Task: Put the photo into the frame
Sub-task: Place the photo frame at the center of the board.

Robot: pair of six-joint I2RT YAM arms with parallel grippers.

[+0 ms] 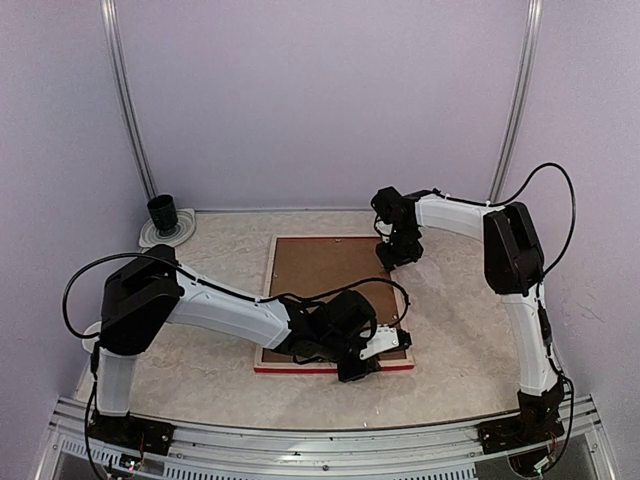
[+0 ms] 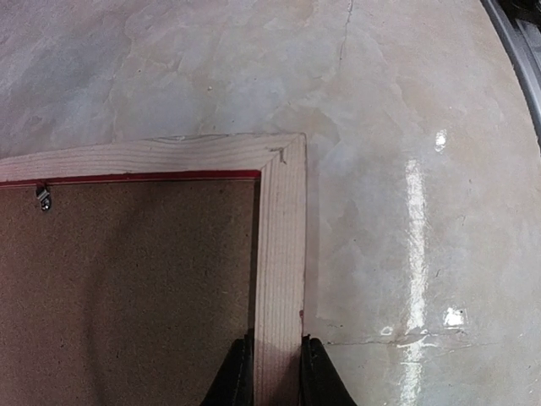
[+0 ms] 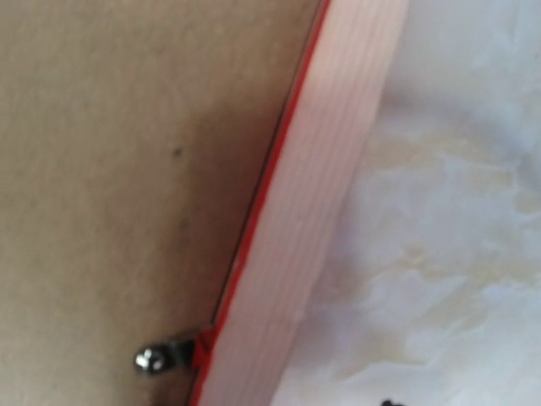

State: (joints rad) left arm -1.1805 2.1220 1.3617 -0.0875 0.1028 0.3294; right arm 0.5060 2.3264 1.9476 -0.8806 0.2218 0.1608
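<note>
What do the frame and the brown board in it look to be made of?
The frame looks like bare pale wood, with grain lines and a mitred corner, plus a red painted edge. The board is probably pressed fibreboard: matte brown, finely speckled. The clip is small, shiny, likely metal.

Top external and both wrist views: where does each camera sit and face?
Top external: above and behind the arms, facing down at the frame; both show.
Left wrist: on the left gripper, facing a frame corner; both fingers show.
Right wrist: close over a frame rail and metal tab; no fingers clear.
Shared: all show the backing board.
</note>
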